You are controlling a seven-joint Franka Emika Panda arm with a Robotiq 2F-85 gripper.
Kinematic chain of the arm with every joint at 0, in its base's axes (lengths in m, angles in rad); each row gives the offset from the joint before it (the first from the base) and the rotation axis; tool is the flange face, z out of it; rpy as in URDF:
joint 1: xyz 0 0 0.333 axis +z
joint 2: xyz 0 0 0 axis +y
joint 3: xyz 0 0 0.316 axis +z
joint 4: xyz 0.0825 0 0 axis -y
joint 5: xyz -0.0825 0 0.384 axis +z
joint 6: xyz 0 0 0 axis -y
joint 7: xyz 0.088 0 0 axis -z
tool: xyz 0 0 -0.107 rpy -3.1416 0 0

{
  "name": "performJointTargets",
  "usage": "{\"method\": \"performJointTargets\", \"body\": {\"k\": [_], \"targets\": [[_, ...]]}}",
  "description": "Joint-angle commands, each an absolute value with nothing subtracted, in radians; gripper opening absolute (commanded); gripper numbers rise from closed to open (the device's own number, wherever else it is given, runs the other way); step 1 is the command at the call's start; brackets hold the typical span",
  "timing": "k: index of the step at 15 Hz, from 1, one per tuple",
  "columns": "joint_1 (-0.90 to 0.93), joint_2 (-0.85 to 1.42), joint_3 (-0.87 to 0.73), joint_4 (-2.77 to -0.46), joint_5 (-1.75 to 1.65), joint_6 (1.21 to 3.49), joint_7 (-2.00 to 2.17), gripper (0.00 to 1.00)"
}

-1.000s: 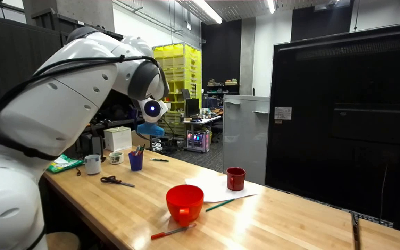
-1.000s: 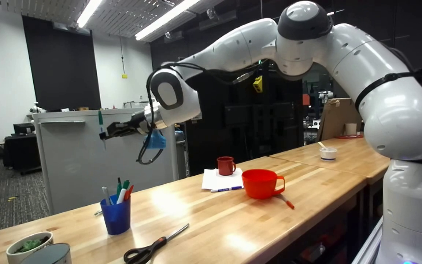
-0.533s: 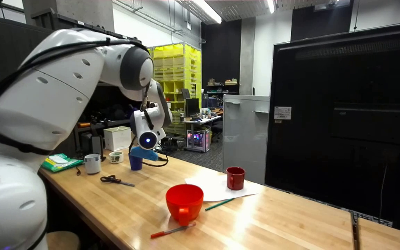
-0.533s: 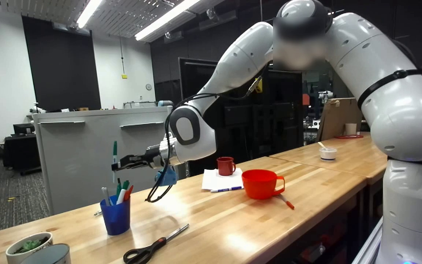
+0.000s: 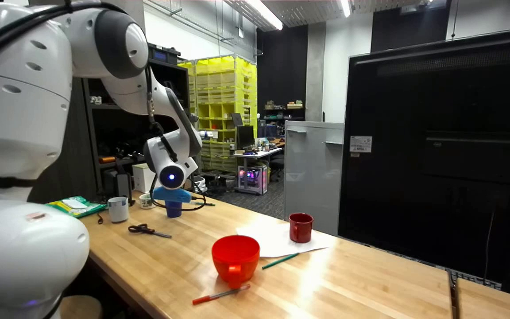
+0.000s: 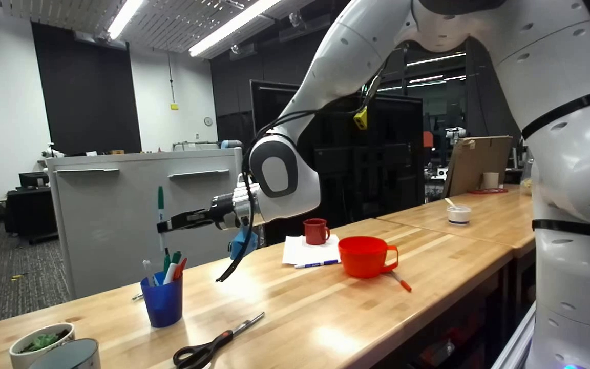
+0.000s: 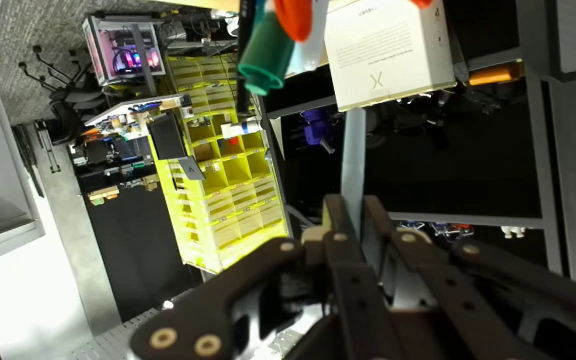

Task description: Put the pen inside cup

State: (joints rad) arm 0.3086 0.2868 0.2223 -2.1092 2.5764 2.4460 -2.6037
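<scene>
The pen (image 6: 161,205), green at the top with a pale lower part, stands upright in my gripper (image 6: 162,226). In the wrist view the fingertips (image 7: 352,210) are closed on its pale part (image 7: 354,155). The dark blue cup (image 6: 163,306) stands on the table with several pens in it. It also shows in an exterior view (image 5: 174,212), partly behind the wrist. The held pen's lower end appears just above the cup's pens. In the wrist view those pens, one with a green cap (image 7: 268,55), show at the top edge; the cup is out of view there.
Scissors (image 6: 213,346) lie near the cup. A potted plant (image 6: 41,342) and a grey mug (image 6: 69,356) stand beside it. A bright red bowl (image 6: 364,257), a dark red cup (image 6: 316,231) on white paper (image 6: 297,252), and a red-ended pen (image 5: 219,294) are farther along the table (image 6: 295,318).
The gripper has come down toward the blue cup with the pen, then risen slightly in the last half second. The pen has stayed in the fingers. The arm's upper links have swung back.
</scene>
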Motion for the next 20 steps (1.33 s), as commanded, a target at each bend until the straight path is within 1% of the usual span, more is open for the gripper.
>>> {"method": "performJointTargets", "body": {"k": [1,8,16,19,20], "targets": [[0.456,0.201,0.078,-2.19,2.602,2.426,-2.603,0.03],[0.654,0.233,-0.126,-2.215,2.6,2.353,-2.602,0.03],[0.862,0.338,-0.36,-2.194,2.608,2.16,-2.602,0.03],[0.918,0.377,-0.422,-2.184,2.632,2.122,-2.602,0.03],[0.865,0.372,-0.391,-2.184,2.6,2.116,-2.602,0.03]]}}
